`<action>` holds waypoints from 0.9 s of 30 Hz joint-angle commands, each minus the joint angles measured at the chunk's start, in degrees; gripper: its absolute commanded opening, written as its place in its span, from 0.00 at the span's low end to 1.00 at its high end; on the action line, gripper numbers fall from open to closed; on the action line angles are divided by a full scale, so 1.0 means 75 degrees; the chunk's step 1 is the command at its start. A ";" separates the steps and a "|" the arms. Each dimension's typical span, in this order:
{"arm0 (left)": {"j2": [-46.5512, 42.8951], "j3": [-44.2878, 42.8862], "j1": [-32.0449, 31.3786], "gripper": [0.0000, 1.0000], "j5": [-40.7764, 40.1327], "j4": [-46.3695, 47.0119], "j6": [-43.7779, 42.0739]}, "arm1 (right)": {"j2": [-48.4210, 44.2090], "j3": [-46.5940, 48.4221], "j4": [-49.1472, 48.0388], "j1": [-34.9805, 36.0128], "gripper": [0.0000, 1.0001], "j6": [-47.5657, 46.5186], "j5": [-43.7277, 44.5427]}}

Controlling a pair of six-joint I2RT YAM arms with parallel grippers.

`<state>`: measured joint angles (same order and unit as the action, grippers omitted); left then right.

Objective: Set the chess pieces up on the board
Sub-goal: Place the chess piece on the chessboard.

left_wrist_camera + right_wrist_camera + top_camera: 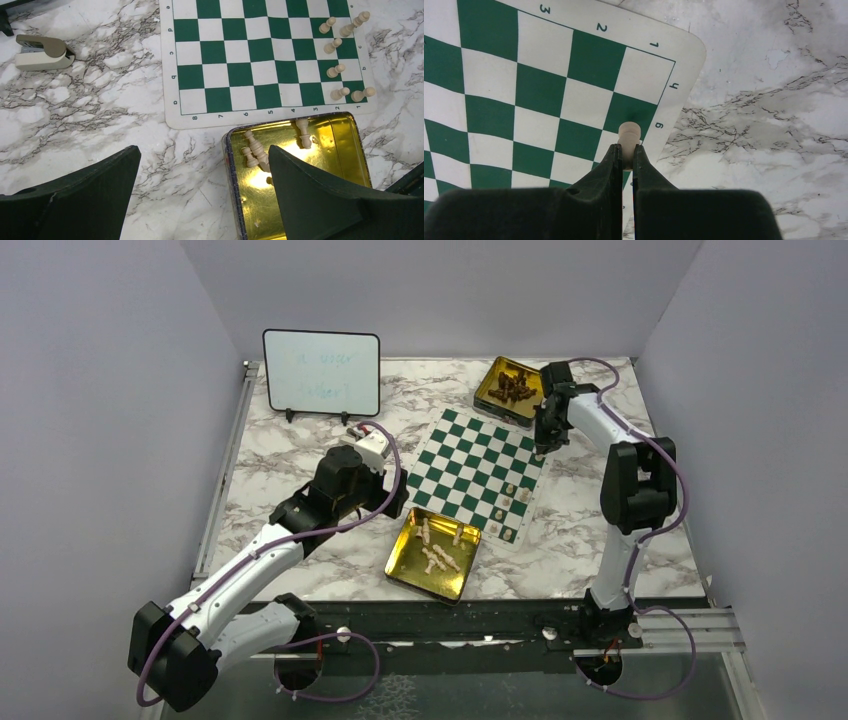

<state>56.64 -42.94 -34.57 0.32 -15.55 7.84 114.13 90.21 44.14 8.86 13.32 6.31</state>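
The green and white board [470, 462] lies in the middle of the table. Several cream chess pieces [503, 503] stand along its near right edge; they also show in the left wrist view [334, 46]. More cream pieces [255, 149] lie in a gold tin [260, 200] next to the board's near edge. My left gripper [200, 175] is open and empty, one finger [300, 180] over this tin and the other over the marble. My right gripper [628, 152] is shut on a pale piece [629, 132] above the board's corner squares [594, 60].
A second gold tin [487, 380] with dark pieces stands behind the board at the far right. A black-framed whiteboard [321, 373] stands at the back left. A small beige stapler-like object [40, 51] lies on the marble left of the board.
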 commanded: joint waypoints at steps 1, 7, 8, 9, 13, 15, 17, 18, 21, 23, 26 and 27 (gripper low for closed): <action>-0.0135 0.0059 0.0027 0.99 -0.0159 0.0105 -0.0062 | 0.0123 0.0247 0.0308 -0.0087 0.08 -0.0124 -0.0217; -0.0118 0.0065 0.0027 0.99 -0.0159 0.0118 -0.0043 | 0.0223 0.0320 0.0349 -0.0103 0.09 -0.0170 -0.0342; -0.0116 0.0065 0.0027 0.99 -0.0162 0.0117 -0.0039 | 0.0253 0.0320 0.0359 -0.0104 0.09 -0.0171 -0.0337; -0.0131 0.0065 0.0027 0.99 -0.0160 0.0116 -0.0043 | 0.0281 0.0320 0.0361 -0.0099 0.09 -0.0171 -0.0319; -0.0152 0.0088 0.0027 0.99 -0.0193 0.0116 -0.0057 | 0.0406 0.0311 0.0372 -0.0115 0.09 -0.0180 -0.0273; -0.0167 0.0088 0.0027 0.99 -0.0217 0.0116 -0.0060 | 0.0454 0.0305 0.0356 -0.0123 0.10 -0.0181 -0.0295; -0.0159 0.0088 0.0027 0.99 -0.0235 0.0116 -0.0071 | 0.0483 0.0300 0.0316 -0.0127 0.11 -0.0193 -0.0300; -0.0159 0.0088 0.0027 0.99 -0.0250 0.0116 -0.0072 | 0.0502 0.0294 0.0314 -0.0127 0.12 -0.0203 -0.0318; -0.0147 0.0100 0.0021 0.99 -0.0265 0.0116 -0.0084 | 0.0562 0.0299 0.0305 -0.0149 0.20 -0.0215 -0.0308; -0.0157 0.0100 0.0027 0.99 -0.0276 0.0116 -0.0095 | 0.0581 0.0293 0.0290 -0.0158 0.22 -0.0238 -0.0345; -0.0164 0.0100 0.0027 0.99 -0.0288 0.0117 -0.0096 | 0.0591 0.0310 0.0259 -0.0174 0.21 -0.0276 -0.0335; -0.0150 0.0100 0.0027 0.99 -0.0291 0.0117 -0.0104 | 0.0590 0.0321 0.0256 -0.0174 0.19 -0.0295 -0.0337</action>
<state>56.60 -42.63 -34.57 -0.56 -15.55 7.64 117.10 90.89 45.52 8.08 11.94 4.64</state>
